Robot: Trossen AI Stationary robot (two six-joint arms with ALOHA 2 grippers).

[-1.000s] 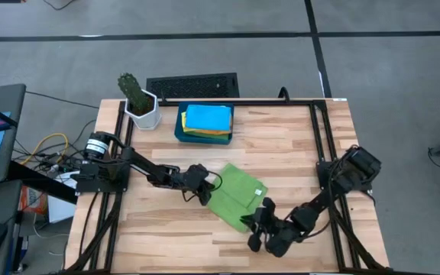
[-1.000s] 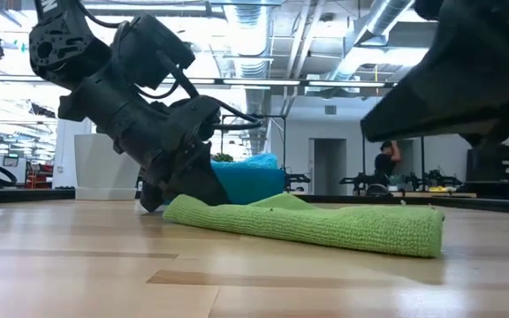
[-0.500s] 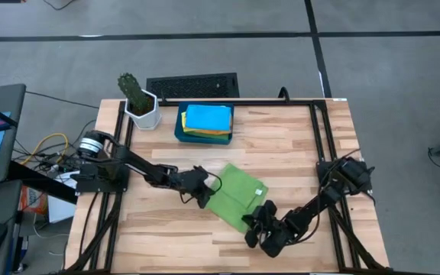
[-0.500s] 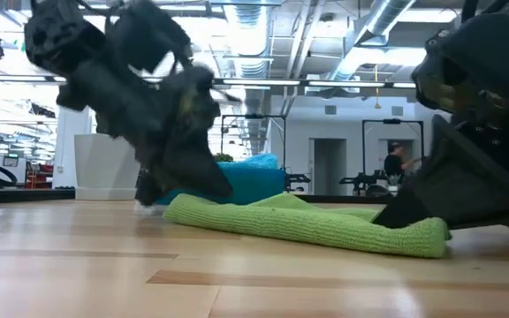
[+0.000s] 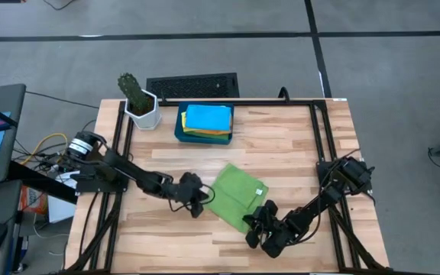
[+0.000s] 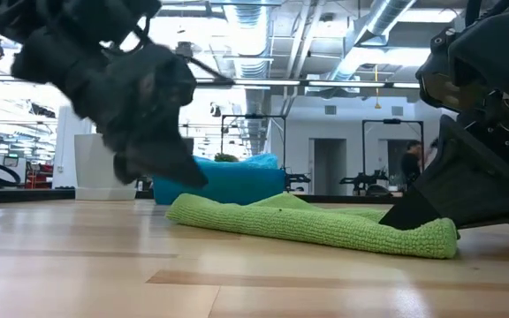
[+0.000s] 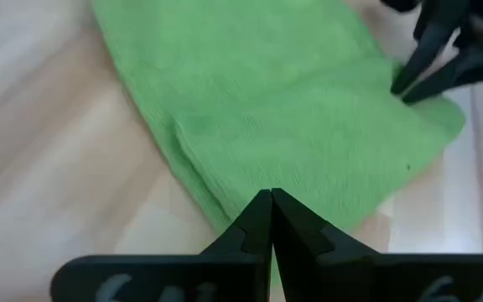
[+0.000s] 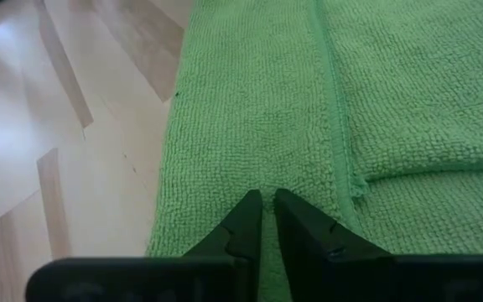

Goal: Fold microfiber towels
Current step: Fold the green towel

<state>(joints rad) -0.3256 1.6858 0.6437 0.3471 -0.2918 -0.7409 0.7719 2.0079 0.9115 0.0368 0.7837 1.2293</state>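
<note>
green towel (image 5: 236, 195) folded, centre | left gripper (image 5: 198, 205) closed, empty (lifted beside it) | right gripper (image 5: 252, 221) pinching towel's lower edge

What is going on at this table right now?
Two robot arms are folding a green microfiber towel lying partly folded mid-table. The right gripper is low at the towel's near edge, fingers pinched on the cloth. The left gripper, shut, sits just off the towel's left edge, holding nothing. A dark teal tray at the back holds stacked folded towels, sky-blue on top.
</note>
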